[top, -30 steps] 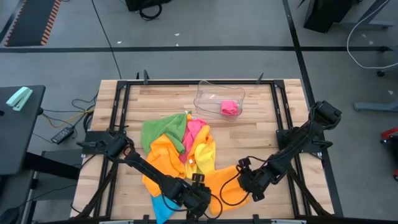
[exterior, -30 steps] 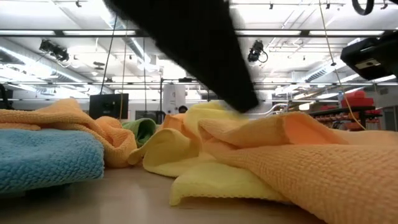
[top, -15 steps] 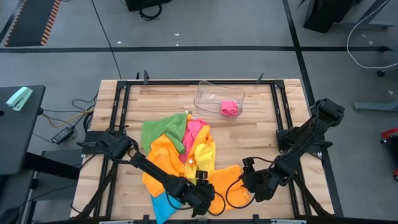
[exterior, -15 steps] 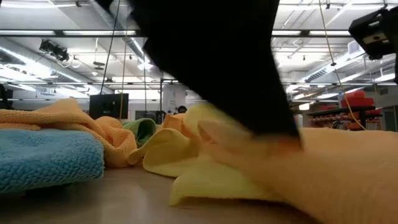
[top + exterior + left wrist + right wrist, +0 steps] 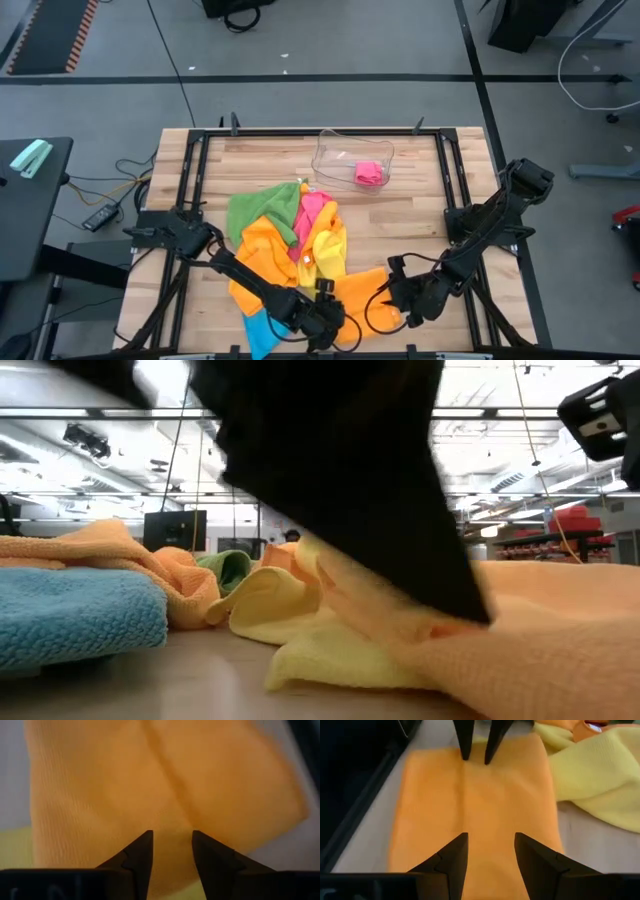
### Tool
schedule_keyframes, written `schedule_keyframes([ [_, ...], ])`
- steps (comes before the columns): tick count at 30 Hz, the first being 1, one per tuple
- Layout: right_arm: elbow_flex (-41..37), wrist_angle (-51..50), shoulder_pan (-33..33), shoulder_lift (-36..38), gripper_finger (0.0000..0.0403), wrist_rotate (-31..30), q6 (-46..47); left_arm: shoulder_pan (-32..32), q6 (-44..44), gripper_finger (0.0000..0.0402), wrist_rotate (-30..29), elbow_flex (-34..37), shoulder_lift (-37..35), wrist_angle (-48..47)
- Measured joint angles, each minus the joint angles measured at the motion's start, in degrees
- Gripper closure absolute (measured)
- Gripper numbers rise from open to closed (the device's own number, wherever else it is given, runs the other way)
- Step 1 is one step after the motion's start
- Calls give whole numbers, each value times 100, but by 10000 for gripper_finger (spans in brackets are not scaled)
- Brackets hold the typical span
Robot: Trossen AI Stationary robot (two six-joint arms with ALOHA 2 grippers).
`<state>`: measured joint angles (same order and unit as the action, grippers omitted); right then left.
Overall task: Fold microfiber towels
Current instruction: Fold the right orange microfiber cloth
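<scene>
High view: since a second ago the left gripper (image 5: 322, 322) has slid slightly toward 3 o'clock along the near edge of the surface (image 5: 410, 205), and the right gripper (image 5: 404, 300) has turned and risen a little. The orange towel (image 5: 362, 290) between them now looks about the same as it did. The heap of towels sits left of centre: a green towel (image 5: 258, 212) at its 11 o'clock, a pink towel (image 5: 314, 208) at 1 o'clock, a yellow towel (image 5: 326, 248) on its 3 o'clock side, a blue towel (image 5: 262, 330) at 6 o'clock by the near edge. A clear tray (image 5: 352, 152) at 12 o'clock holds a folded pink cloth (image 5: 369, 174).

Low view: a dark arm (image 5: 340, 470) now fills much more of the middle than a second ago and presses into the orange cloth. The blue towel lies at 9 o'clock, with yellow folds in the middle.

Left wrist view: the left jaws stand narrowly apart with the orange towel lying just past their tips; I cannot tell whether they pinch it. The cloth shows a soft diagonal crease.

Right wrist view: the right jaws stand partly apart over the orange towel, which lies flat with a lengthwise crease; a grip cannot be told. The left gripper's fingertips (image 5: 465, 742) touch its far edge, and the yellow towel lies beside it.
</scene>
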<state>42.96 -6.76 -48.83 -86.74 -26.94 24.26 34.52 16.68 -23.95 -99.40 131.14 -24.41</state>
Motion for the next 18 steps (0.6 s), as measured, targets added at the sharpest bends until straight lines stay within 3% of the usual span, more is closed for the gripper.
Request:
schedule_keyframes([
  [7,-181,1054,-508,-47,233,-137,-270,90,-409,263,54,-185,-34,273],
  [12,-183,1109,-744,-107,233,-533,-320,123,-552,244,-22,-189,-36,297],
  [18,-183,853,-617,-107,233,-791,-251,54,-36,240,-614,-191,-292,-171],
])
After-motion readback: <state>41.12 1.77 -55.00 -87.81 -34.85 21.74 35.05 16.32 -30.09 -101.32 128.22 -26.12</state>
